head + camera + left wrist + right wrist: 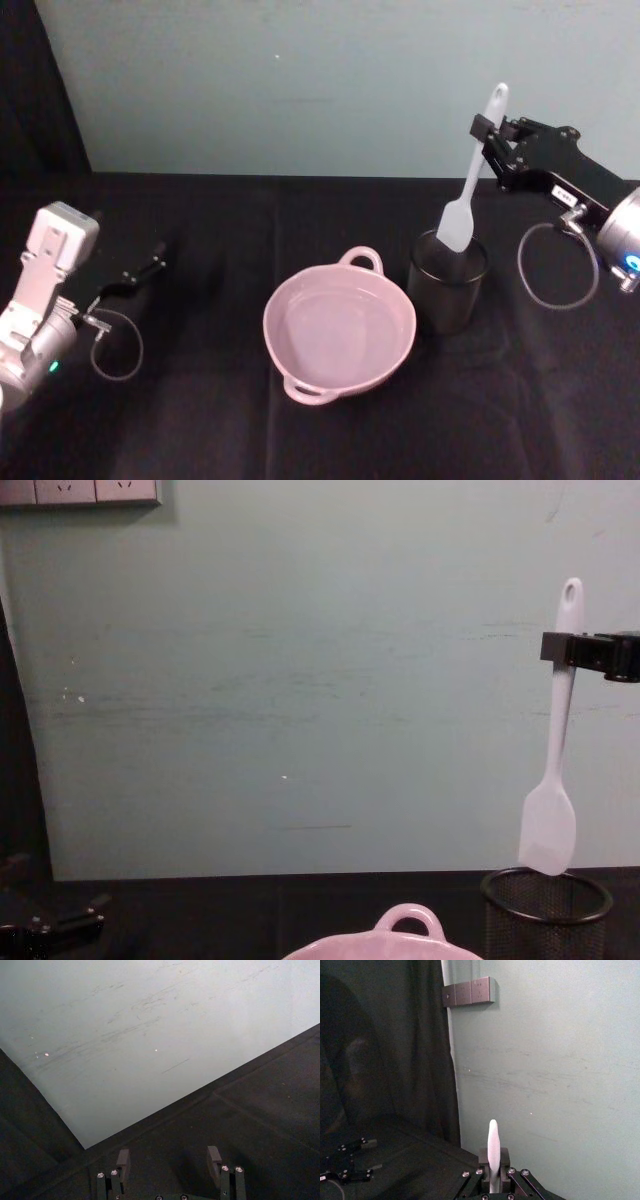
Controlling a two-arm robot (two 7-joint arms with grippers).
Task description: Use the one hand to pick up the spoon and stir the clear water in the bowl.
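Right black boxy tool (487, 132) clamped high on the long white plastic spoon (472, 180), seemingly light, stiff, slick, head above the black mesh cup (445, 300), 3 o'clock of the pink round bowl (340, 335); left tool (168, 1154) idle, apart.

Dim scene: soft, even light on your wall (300, 680); black surface (200, 420) hides shadows, faint sheen on bowl (272, 315).

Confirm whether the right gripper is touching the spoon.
Touching. In the right wrist view, the right gripper pinches the spoon by its handle from both sides, with no gap.
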